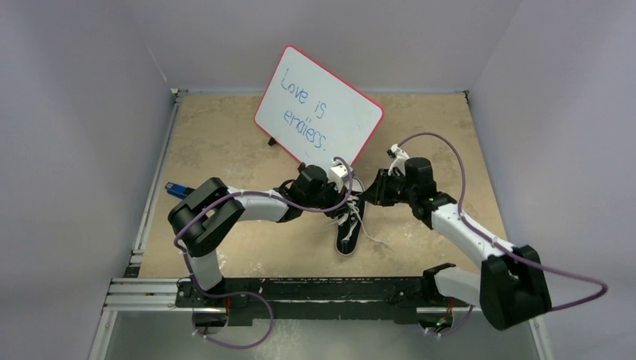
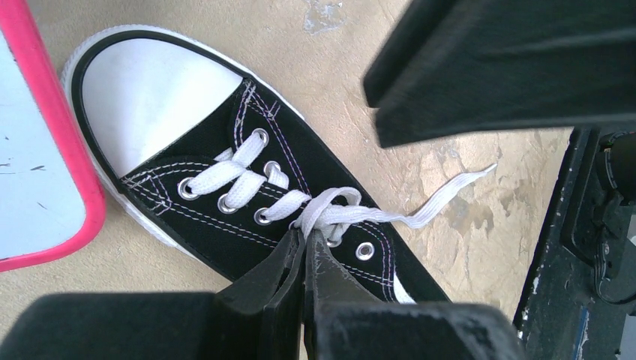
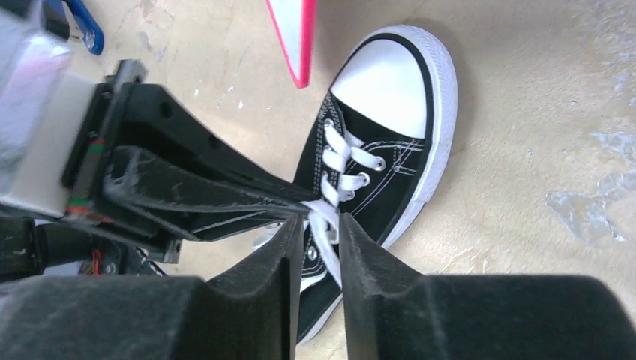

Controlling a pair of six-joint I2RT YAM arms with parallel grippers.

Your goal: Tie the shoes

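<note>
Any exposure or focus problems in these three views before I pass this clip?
Top external: even, soft light, faint shadows; the shoe is small, but the whiteboard writing reads. Left wrist: laces sharp, toe cap nearly blown out, left fingers dark and soft. Right wrist: shoe sharp, right fingers featureless black.

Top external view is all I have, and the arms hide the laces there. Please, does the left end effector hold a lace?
Observer: Yes. In the left wrist view the left end effector is shut on the white lace, where the strands cross.
Operator: And the right one?
Observer: The right end effector has its fingers apart, with no lace strand between them.
Operator: Is any bow made?
Observer: No bow shows; one lace end lies flat on the table.
</note>
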